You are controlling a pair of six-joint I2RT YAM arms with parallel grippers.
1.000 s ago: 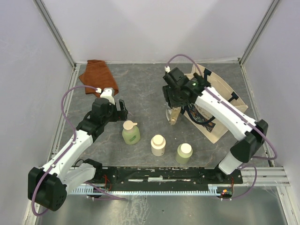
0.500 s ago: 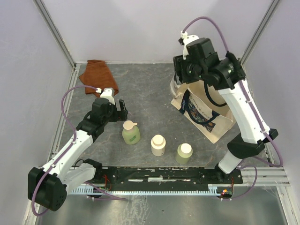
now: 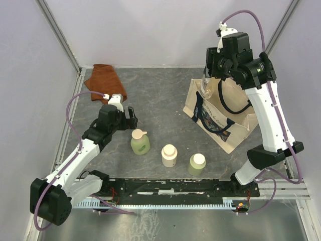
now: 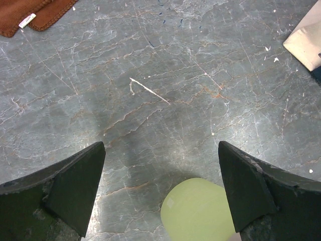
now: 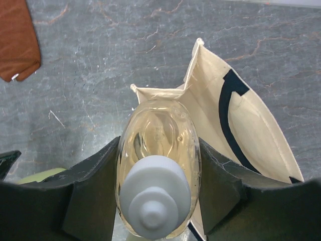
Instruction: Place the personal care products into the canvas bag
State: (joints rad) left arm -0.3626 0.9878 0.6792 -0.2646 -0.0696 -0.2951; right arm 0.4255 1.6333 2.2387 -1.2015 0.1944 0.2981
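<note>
Right gripper (image 5: 158, 187): raised high at 2 o'clock of the table (image 3: 160, 95), fingers clamped on both sides of the tall amber bottle (image 5: 158, 145).
Tall amber bottle: clear, white cap toward the wrist camera, held in the air over the corner of the canvas bag (image 3: 220, 118) mouth.
Canvas bag: upright, top open, navy handles, printed side facing 7 o'clock.
Left gripper (image 4: 159, 150): low at 9 o'clock, fingers spread wide, holding nothing.
Pale green spout-cap bottle (image 3: 140, 142): upright on the table, just beside the left gripper at its 5 o'clock.
Cream-white bottle (image 3: 169, 155): upright, near 6 o'clock.
Pale green cream-capped bottle (image 3: 196, 164): upright, at 4 o'clock of the cream-white bottle.
Rust-brown cloth (image 3: 104, 80): folded, at 10 o'clock, well apart from the bottles.
</note>
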